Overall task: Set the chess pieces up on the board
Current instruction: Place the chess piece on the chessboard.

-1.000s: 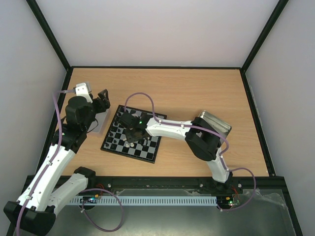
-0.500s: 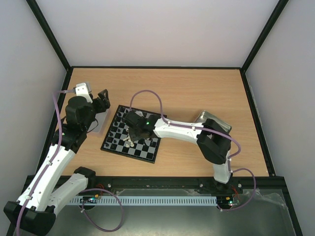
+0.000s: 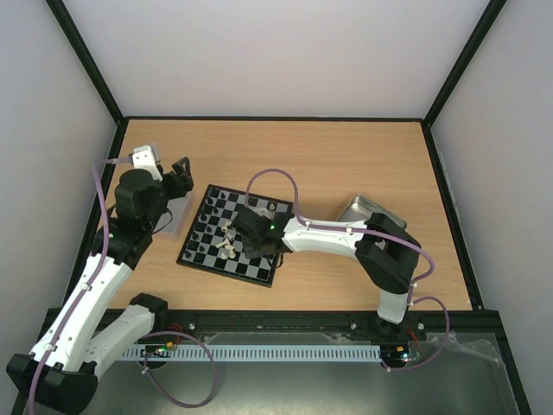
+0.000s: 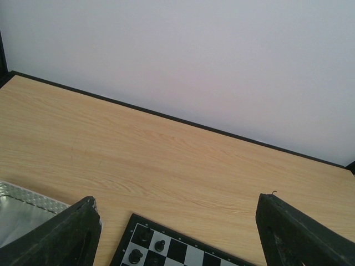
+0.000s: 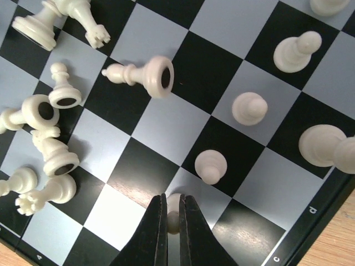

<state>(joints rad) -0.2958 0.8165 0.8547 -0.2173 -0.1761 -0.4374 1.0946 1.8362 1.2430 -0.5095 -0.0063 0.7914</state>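
Mostly hidden between the fingertips of the right gripper (image 5: 173, 200): one cream piece (image 5: 173, 216), only a pale sliver showing, kind impossible to tell. Jaws nearly together, clamped on it at the near edge of the board (image 5: 319, 219). Cut off by the frame at the right and top right: two more cream figures. Fully seen there: three upright cream pieces (image 5: 249, 107), plus perhaps eight toppled ones (image 5: 141, 75) at the left, some overlapping, so no sure count.

From above, all too small to count, and part of the board covered by the right arm, on the table (image 3: 346, 156) between the two arms.

Left gripper (image 4: 177, 204) spread wide, holding nothing, raised beyond the board's far-left corner. Below it, cropped by the frame: that corner with four black pieces (image 4: 144, 235), and one clear plastic box.
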